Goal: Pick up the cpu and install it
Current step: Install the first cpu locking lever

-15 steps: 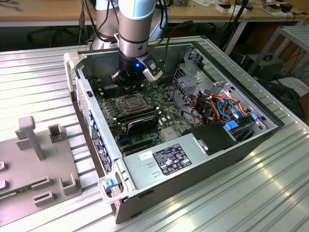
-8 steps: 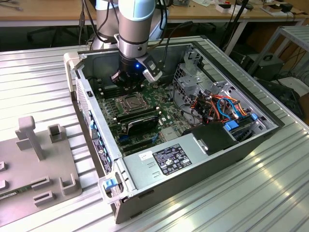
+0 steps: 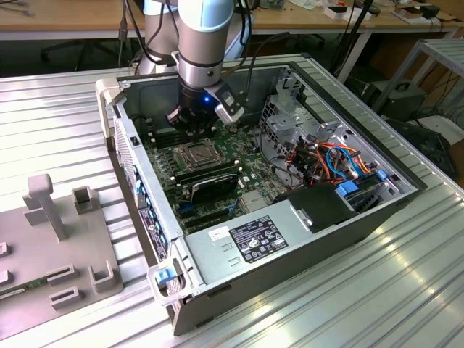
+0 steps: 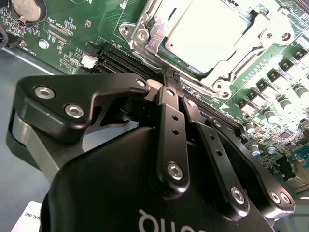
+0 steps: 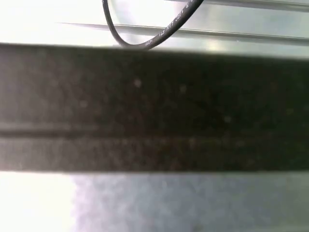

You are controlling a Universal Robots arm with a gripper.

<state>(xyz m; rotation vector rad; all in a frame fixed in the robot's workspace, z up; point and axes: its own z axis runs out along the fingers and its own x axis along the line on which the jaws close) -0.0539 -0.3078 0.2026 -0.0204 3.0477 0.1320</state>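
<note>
1. Desk [image 3: 406, 290]: ribbed metal top, carrying the open computer case [image 3: 290, 254], which lies on its side. A grey fixture plate [image 3: 43, 254] with upright pegs is seen at the exterior view's left.
2. Arm [image 3: 204, 36]: reached down into the case, the wrist held above the board's far end, just beyond the socket.
3. Green board [image 3: 217, 163]: seen inside the case, with dark memory slots beside the socket and a bundle of orange and blue cables [image 3: 337, 163] toward the exterior view's right.
4. Gripper [image 4: 171, 77]: in the second wrist view the fingers [image 4: 168, 104] are seen pressed together at the tips, clenched, with nothing held between them. The tips are placed just beside the socket frame, near its edge; whether they touch it cannot be told.
5. Socket [image 4: 212, 43]: metal frame seen around the chip; whether it is latched cannot be told.
6. Cpu [image 4: 207, 29]: its pale silver top is seen lying flat inside the socket.
7. Progress, as a judgement: pick-up and placement look done; the chip appears seated. The locking of the frame is left unconfirmed.
</note>
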